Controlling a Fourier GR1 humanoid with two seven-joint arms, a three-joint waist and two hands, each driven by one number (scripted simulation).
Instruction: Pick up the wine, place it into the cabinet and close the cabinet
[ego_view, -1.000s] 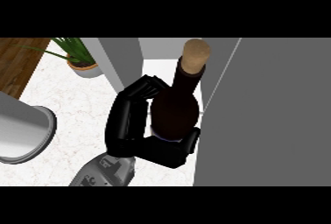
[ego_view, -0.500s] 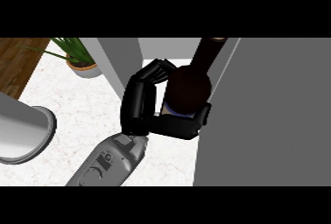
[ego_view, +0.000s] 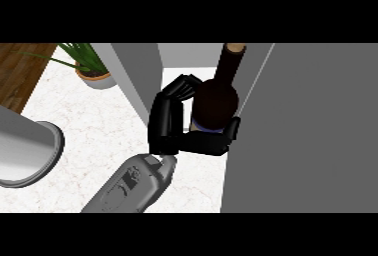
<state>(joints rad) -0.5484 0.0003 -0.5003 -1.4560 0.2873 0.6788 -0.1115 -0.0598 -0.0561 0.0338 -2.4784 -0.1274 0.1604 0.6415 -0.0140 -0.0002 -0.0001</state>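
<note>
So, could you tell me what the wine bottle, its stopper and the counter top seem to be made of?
Wine bottle: very dark, smooth, probably glass, though no clear shine shows.
Stopper: light tan and matte, cork-like.
Counter top: white with faint grey veins, looks like polished marble or stone.
The hand curled round the bottle looks like black, faintly glossy plastic.

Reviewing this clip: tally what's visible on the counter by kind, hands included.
Wine bottle: 1
Potted plant: 1
Grey round container, at the left edge: 1
Cabinet: 1
Hand, curled round the bottle: 1
Total: 5
</note>
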